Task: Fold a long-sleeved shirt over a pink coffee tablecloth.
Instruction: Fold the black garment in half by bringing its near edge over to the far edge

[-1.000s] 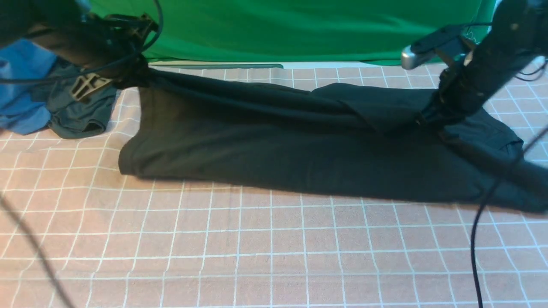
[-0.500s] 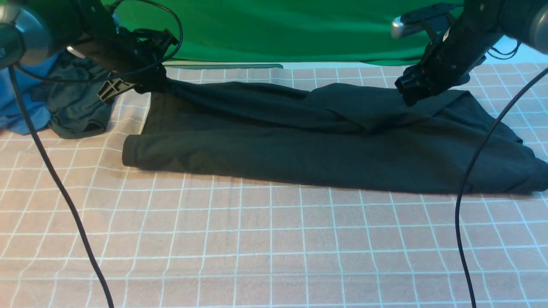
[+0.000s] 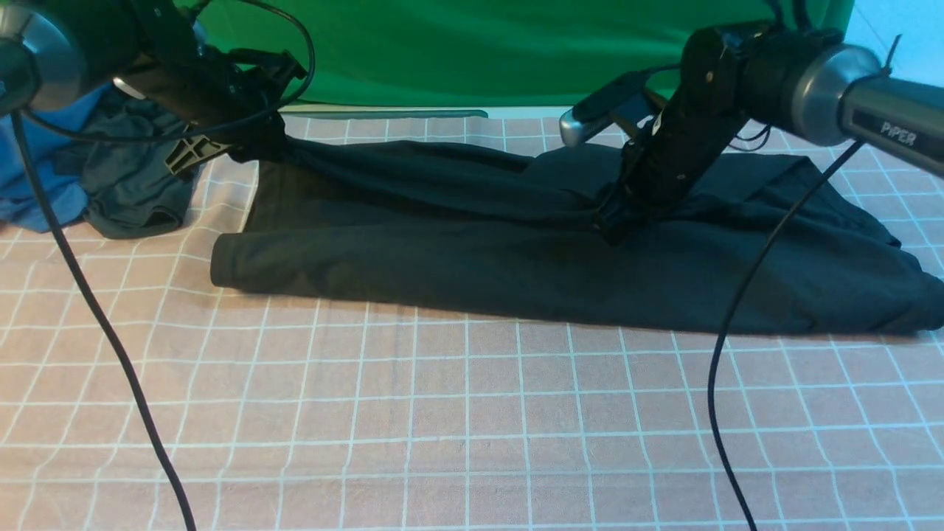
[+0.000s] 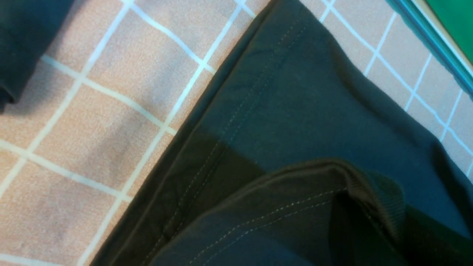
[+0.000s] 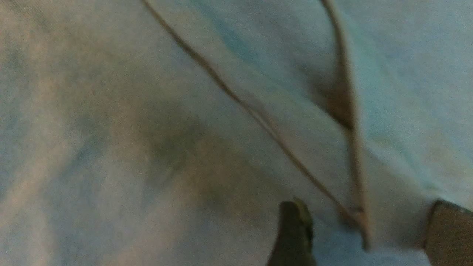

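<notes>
The black long-sleeved shirt (image 3: 479, 251) lies folded into a long band across the pink coffee tablecloth (image 3: 472, 428). My left gripper (image 3: 254, 144) is shut on the shirt's far left corner and holds it a little above the cloth, with the fabric pulled taut. In the left wrist view the stitched hem (image 4: 295, 111) fills the frame over pink squares (image 4: 103, 122), and the fingers are hidden by fabric. My right gripper (image 3: 608, 225) stands open, tips down on the shirt's middle. In its wrist view the fingers (image 5: 292, 232) straddle a fold edge of the shirt (image 5: 147, 129).
A blue garment (image 3: 29, 169) and a smaller dark grey-green garment (image 3: 133, 192) lie at the far left. The green cloth (image 3: 479, 51) hangs along the back. Black cables (image 3: 96, 317) trail from both arms over the near part of the tablecloth.
My right gripper let go of the shirt's right end, rose, then swung left and down onto the shirt's middle. The left gripper shifted slightly at first, still gripping.
</notes>
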Robot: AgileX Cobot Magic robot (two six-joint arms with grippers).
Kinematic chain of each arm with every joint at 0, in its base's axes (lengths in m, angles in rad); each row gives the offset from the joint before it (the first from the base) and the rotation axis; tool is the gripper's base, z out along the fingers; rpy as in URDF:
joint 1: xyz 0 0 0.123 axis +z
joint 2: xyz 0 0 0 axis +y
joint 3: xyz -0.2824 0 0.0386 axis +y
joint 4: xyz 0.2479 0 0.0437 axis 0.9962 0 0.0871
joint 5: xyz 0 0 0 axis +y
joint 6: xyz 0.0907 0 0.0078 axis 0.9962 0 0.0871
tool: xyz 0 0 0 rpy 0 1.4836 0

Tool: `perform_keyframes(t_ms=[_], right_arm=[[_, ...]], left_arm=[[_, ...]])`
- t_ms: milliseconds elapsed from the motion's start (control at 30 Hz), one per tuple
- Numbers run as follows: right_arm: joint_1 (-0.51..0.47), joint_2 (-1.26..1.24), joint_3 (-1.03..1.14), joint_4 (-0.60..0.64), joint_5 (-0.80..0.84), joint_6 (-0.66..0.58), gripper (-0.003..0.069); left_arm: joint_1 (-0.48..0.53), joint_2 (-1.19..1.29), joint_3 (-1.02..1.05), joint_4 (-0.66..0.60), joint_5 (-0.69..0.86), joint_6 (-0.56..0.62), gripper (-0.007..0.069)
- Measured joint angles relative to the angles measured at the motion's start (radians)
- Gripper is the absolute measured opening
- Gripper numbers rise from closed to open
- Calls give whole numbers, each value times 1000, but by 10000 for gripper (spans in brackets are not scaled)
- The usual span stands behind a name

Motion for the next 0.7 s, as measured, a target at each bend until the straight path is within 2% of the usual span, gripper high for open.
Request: perform_keyframes(t_ms=[67,100,200,267,300,700], right_arm=[[2,17,0,-8,-16,7,481],[2,21,0,-10,-25,12,440],[2,29,0,-28,-66,13,268],[2,30,0,-46,-111,14,118],[2,30,0,-52,-131,16,80],[-21,30,-65,-89,-253,24,62]], left_arm=[[0,0,0,0,3,2,47],[0,0,0,0,5,5,47],[0,0,0,0,4,11,47],[0,0,0,0,-2,15,47],[0,0,0,0,-3,15,47],[12,0,-38,-8,-61,15,47]])
